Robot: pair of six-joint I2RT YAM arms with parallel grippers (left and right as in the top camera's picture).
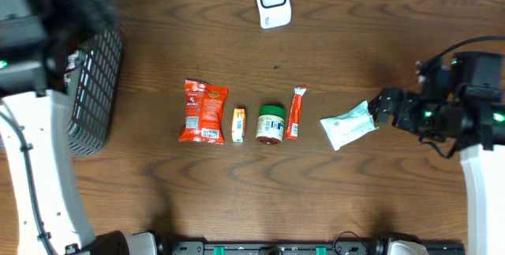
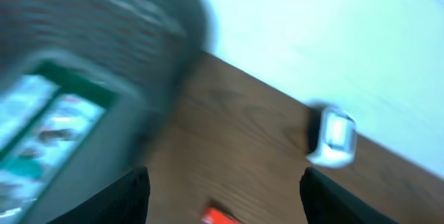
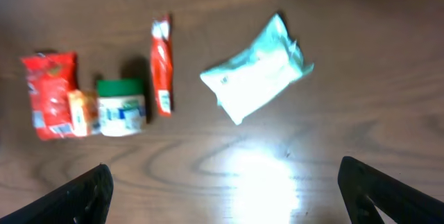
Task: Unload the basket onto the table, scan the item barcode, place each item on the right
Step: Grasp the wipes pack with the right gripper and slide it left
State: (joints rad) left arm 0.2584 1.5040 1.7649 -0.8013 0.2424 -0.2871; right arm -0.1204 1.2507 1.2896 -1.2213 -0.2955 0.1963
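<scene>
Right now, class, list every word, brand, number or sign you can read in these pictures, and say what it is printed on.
No text can be read in any view.
Red bag: yellow logo and white label, too small.
Small yellow box: too small.
Jar: label blurred.
Red stick packet: print too small.
Pale green pouch: print blurred.
Green box, left wrist view: blurred.

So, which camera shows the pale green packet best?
The right wrist view: there the pale green packet appears whole and large, with nothing covering it, only slightly blurred. The overhead view shows it whole too, but much smaller. The left wrist view does not show it at all.
</scene>
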